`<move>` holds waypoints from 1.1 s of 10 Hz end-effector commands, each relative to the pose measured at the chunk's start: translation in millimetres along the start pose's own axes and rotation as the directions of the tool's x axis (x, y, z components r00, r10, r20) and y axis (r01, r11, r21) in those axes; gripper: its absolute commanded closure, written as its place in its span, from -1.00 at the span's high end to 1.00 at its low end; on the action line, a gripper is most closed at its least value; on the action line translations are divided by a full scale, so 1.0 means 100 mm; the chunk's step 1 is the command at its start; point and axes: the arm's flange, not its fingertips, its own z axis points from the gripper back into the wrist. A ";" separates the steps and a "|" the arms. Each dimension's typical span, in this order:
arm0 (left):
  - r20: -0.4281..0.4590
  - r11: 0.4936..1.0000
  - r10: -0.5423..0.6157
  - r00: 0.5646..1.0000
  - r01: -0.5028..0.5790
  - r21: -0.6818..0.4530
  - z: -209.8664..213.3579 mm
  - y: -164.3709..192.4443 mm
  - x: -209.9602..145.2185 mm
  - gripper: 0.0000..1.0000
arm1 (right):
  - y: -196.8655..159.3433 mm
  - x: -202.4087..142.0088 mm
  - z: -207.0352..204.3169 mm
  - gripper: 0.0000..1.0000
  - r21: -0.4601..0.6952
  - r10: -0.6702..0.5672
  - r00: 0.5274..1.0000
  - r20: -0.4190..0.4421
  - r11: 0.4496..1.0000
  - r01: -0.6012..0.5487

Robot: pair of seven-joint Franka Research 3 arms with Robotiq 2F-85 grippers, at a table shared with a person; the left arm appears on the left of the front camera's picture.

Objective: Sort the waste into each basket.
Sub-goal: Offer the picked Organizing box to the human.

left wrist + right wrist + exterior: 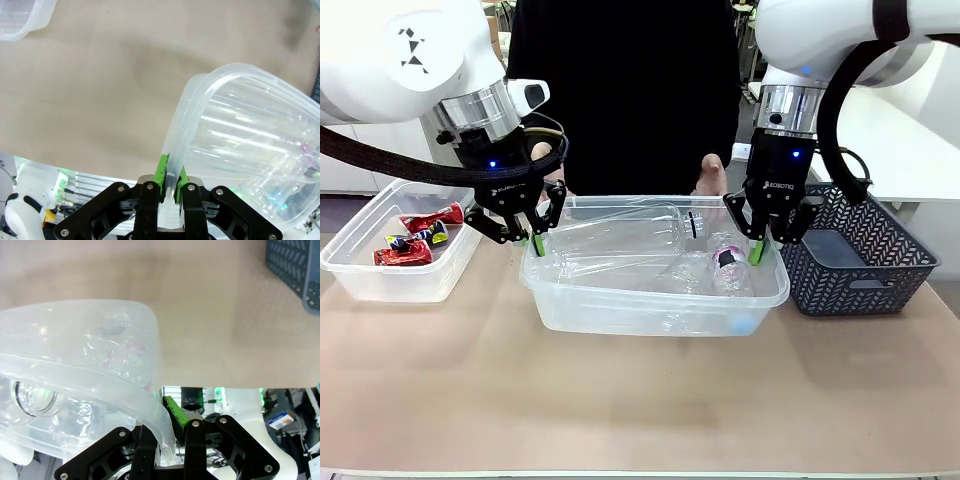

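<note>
Two grippers pinch opposite ends of the central clear tub [650, 300], which hangs above the table loaded with clear plastic bottles [650, 235]: the left gripper [538, 240] is clamped on the left rim, the right gripper [757, 245] on the right. A second tub [380, 275] at far left holds crushed red and yellow cans [415, 238]; a dark lattice basket [865, 260] stands at right. The thin rim looks likely to flex or slip if the arms move unevenly, tipping the bottles out
</note>
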 end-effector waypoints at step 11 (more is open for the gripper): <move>0.005 0.998 0.056 0.998 -0.056 0.023 -0.13 0.12 1.22 -0.86 | 0.48 1.74 0.12 -0.89 0.077 0.171 0.974 -0.152 0.984 -0.161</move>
